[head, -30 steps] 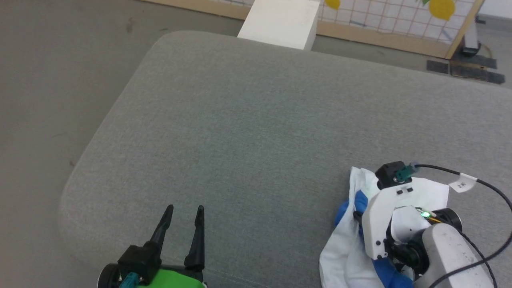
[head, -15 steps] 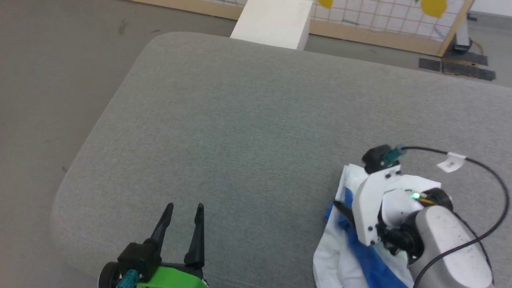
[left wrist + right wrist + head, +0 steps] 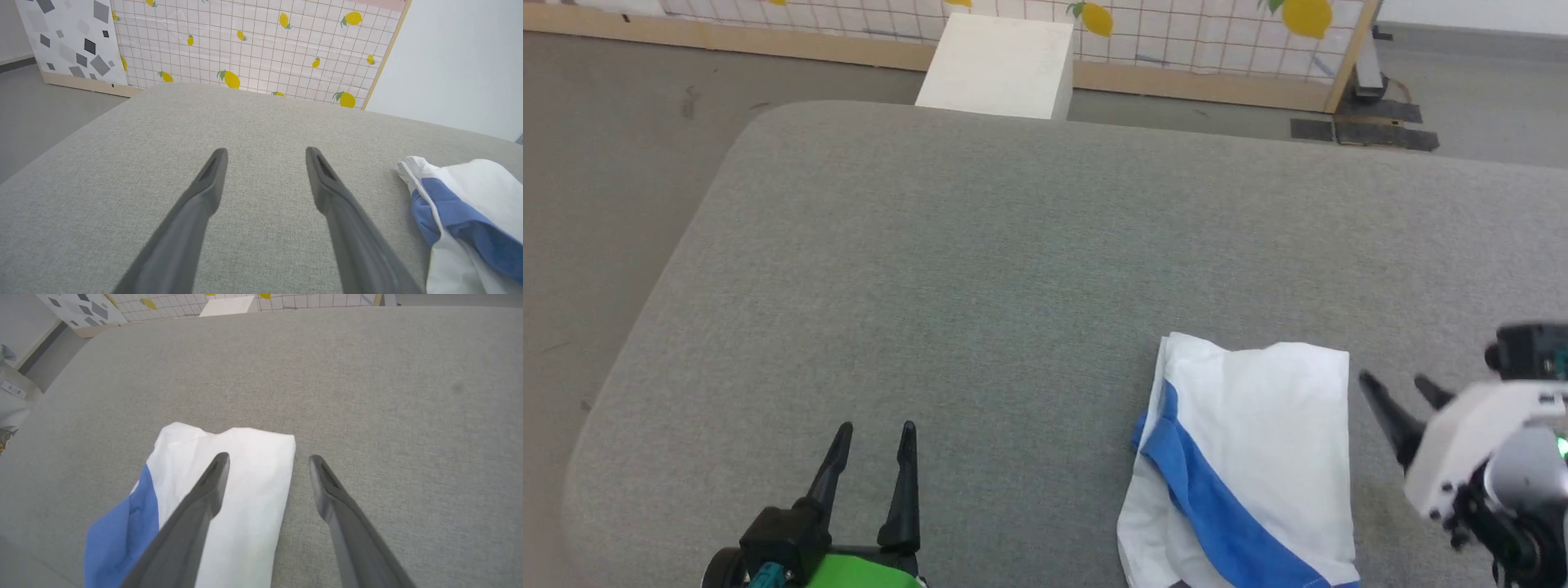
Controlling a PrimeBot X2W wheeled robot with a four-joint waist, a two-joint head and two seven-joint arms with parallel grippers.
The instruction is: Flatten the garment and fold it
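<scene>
Dark two-fingered right gripper [image 3: 1393,385], jaws parted and empty, poised just beside the right edge of the folded white and royal-blue cotton T-shirt [image 3: 1262,425]. The shirt lies on the near right of the grey woven upholstered platform [image 3: 1013,261]. Dark two-fingered left gripper [image 3: 874,437], likewise spread and empty, hovers well apart, near left.

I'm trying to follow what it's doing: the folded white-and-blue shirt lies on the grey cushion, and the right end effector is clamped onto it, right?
Not clamped. The right end effector is open and off the shirt, beside its right edge, as the head view shows. The shirt does lie folded on the grey cushion.
</scene>
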